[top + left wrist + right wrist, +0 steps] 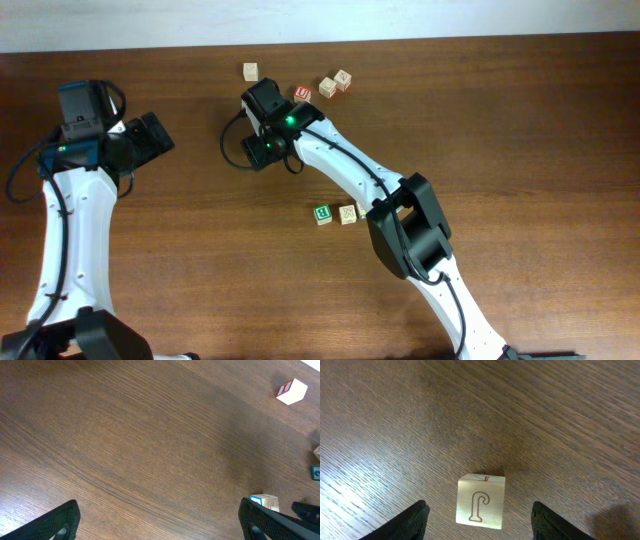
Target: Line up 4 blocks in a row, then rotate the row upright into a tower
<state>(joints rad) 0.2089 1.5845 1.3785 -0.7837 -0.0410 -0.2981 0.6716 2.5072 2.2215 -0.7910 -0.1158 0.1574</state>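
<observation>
A pale-wood block (481, 502) with a brown "J" on top rests on the table between the fingertips (407, 521) of my right gripper (480, 525). The jaws stand open, with a gap on each side of the block. From overhead this block (250, 71) is hidden beneath my right gripper; another pale one sits at the far edge. Two more pale blocks (327, 87) (343, 79) lie to its right. A green-faced block (322, 214) and a pale one (347, 213) lie mid-table. My left gripper (155, 138) hangs wide open over bare wood at the left, holding nothing (162, 525).
A red-topped cube (302, 93) sits close beside my right wrist. My right arm (400, 215) crosses the table diagonally, next to the two mid-table blocks. In the left wrist view a red-and-white cube (291, 391) and a blue-edged block (265, 502) lie far right.
</observation>
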